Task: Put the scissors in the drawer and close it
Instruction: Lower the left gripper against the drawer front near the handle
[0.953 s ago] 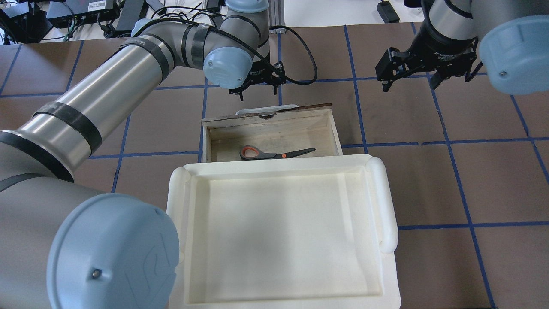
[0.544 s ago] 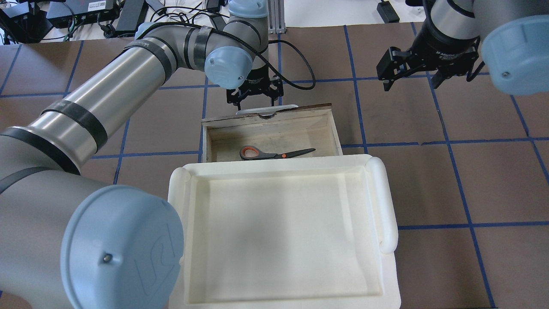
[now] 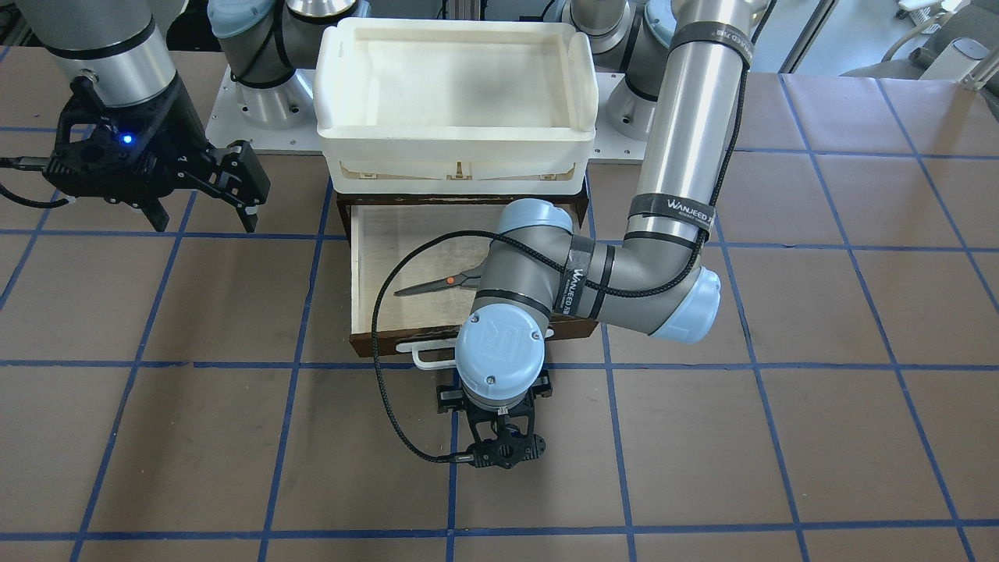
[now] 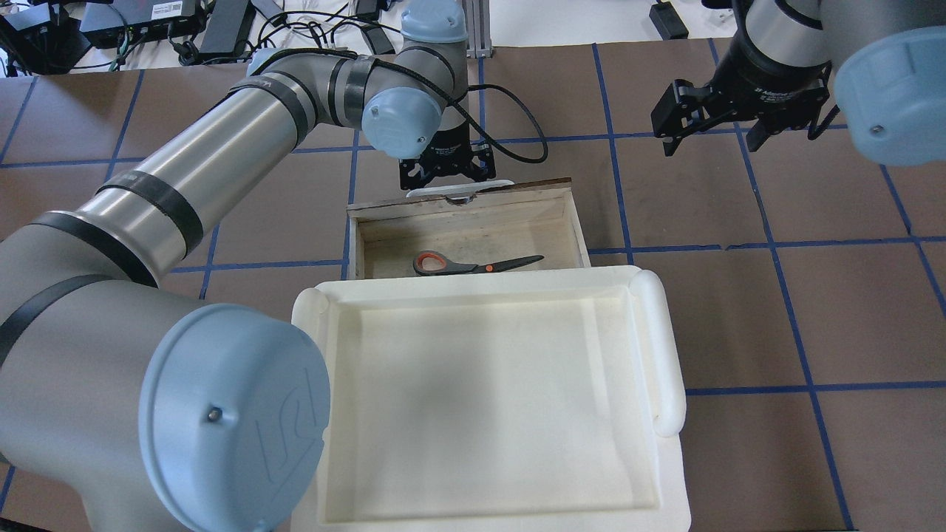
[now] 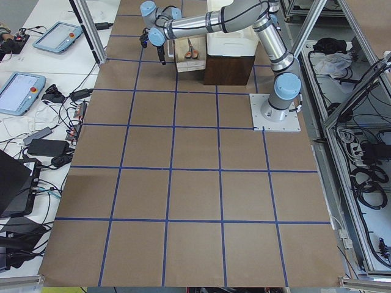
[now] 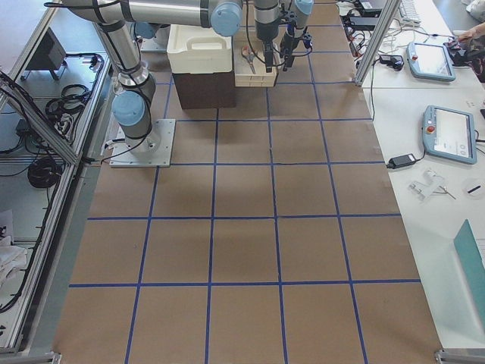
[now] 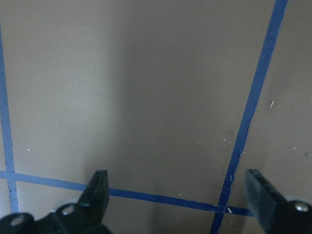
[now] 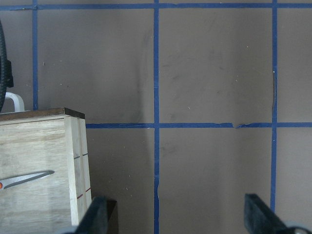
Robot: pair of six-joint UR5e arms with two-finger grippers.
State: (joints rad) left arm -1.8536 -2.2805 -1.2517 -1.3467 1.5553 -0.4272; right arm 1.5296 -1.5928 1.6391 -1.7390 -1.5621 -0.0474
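Note:
The scissors (image 4: 473,263) lie flat on the pale floor of the open drawer (image 4: 517,229), handles to the view's left. They also show in the front view (image 3: 437,285), partly under my left arm. The drawer's dark front with its white handle (image 3: 425,353) faces away from the robot. My left gripper (image 4: 446,174) points down at the table just beyond the handle; the left wrist view shows it (image 7: 178,195) open and empty over bare table. My right gripper (image 4: 711,144) is open and empty, off to the right of the drawer (image 8: 44,161).
A white plastic bin (image 4: 669,347) sits on the dark cabinet above the drawer. The left arm's black cable (image 3: 378,328) loops over the drawer's front. The brown table has a grid of blue tape lines.
My left gripper has moved in toward the drawer's front and now stands right by the white handle. The right gripper, scissors and drawer have stayed in place.

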